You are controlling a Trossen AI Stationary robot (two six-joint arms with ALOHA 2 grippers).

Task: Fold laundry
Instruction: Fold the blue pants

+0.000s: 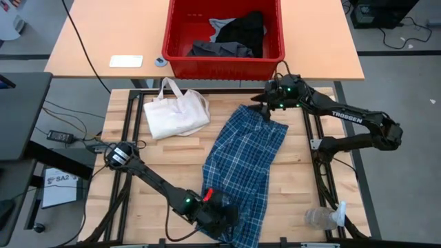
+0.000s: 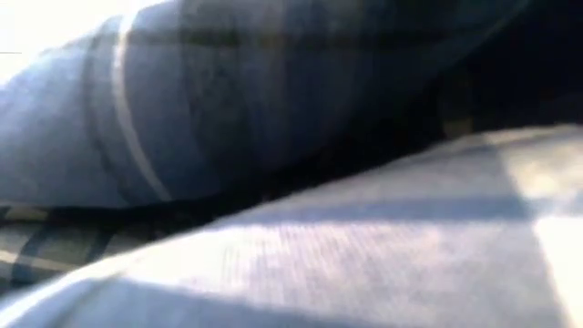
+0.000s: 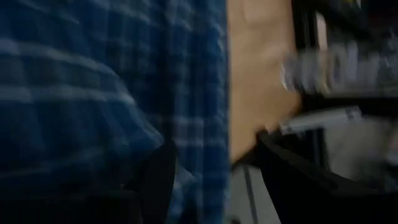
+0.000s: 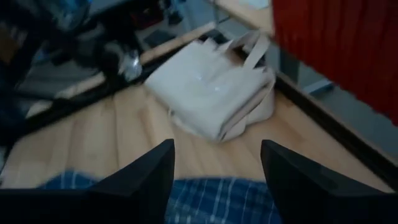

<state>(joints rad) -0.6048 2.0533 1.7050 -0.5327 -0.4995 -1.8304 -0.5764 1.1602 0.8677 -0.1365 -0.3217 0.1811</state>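
Pale wood table [image 1: 172,165] under plaid garment [image 1: 244,155] — left hand [image 1: 219,215], right hand [image 1: 265,110], both spread apart at its ends — grey floor beyond.

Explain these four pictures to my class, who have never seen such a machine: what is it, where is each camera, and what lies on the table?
Two dark robot arms work at a wooden table. One picture looks down from above, one level across the table, filled by cloth, and one comes from each wrist. A blue plaid garment lies spread out. The right gripper is at its far end, jaws apart over the cloth; the left gripper is at its near end. A cream tote bag lies beside it. The red bin behind holds dark clothes.
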